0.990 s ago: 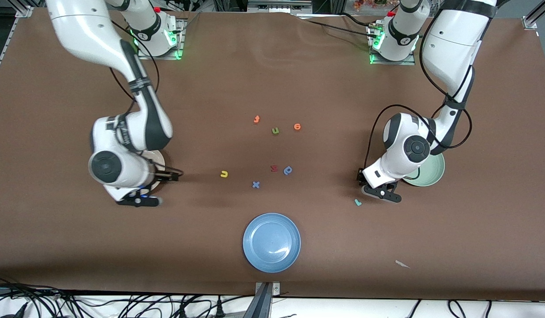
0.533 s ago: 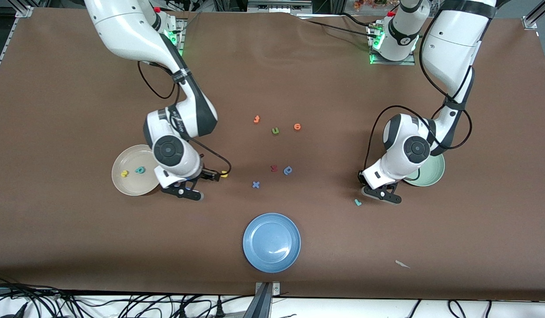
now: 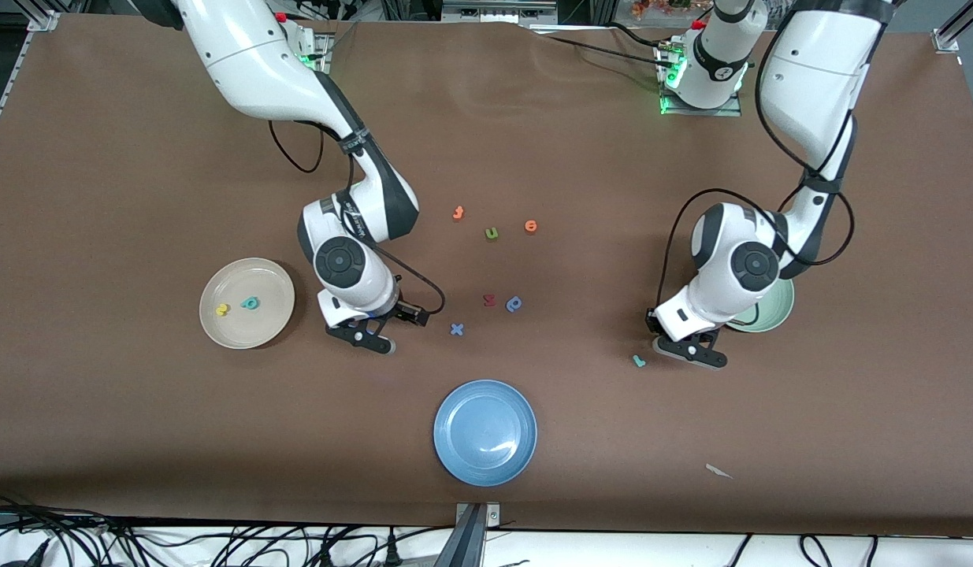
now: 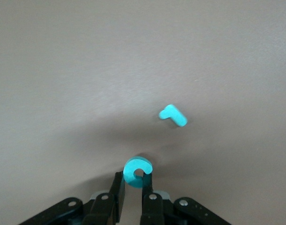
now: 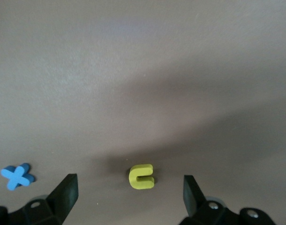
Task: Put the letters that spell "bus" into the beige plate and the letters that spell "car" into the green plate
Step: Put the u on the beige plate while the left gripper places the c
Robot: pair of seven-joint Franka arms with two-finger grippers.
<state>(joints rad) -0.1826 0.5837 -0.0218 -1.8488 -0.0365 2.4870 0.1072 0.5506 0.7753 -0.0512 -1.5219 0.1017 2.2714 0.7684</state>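
Left hand (image 3: 688, 352), front view: low over worktop (image 3: 581, 142) beside green plate (image 3: 774, 309), teal r (image 3: 639, 361) just off it. Right hand (image 3: 372, 335) near blue x (image 3: 456, 329); beige plate (image 3: 218, 335) holds two letters.

Left wrist: fingers clamped on teal c (image 4: 137, 171), held face-up, gap toward the wrist; r (image 4: 173, 115) flat, stem diagonal.

Right wrist: fingers (image 5: 64, 196) wide apart, straddling yellow u (image 5: 142, 176), lying flat, mouth sideways to them.

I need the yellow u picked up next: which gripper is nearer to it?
Right. The right gripper hangs open directly over the yellow u. The left gripper is at the left arm's end of the table, shut on a teal c.
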